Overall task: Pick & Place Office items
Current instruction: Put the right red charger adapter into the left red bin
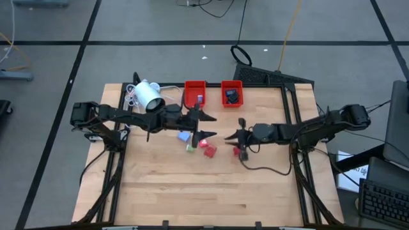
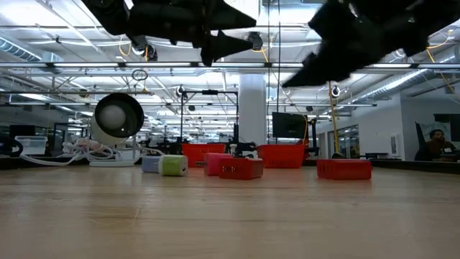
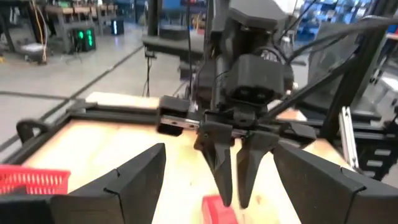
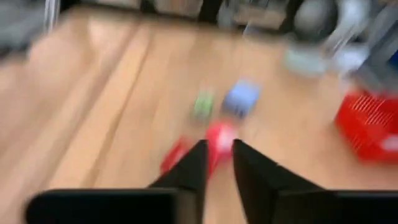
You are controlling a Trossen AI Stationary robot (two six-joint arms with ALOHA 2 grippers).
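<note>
A couple of items were already sitting in the two red trays (image 1: 195, 85), but most office items (image 1: 199, 144) were left loose mid-counter (image 1: 192, 191). The left gripper (image 1: 209, 126) was held wide above them; the right gripper (image 1: 233, 136) was nearly closed, apparently holding nothing.

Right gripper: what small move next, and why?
Probably open the right gripper and lower it: its jaws are nearly closed, pointing mostly sideways well above the red piece, which lies on the table, seemingly ungripped.
</note>
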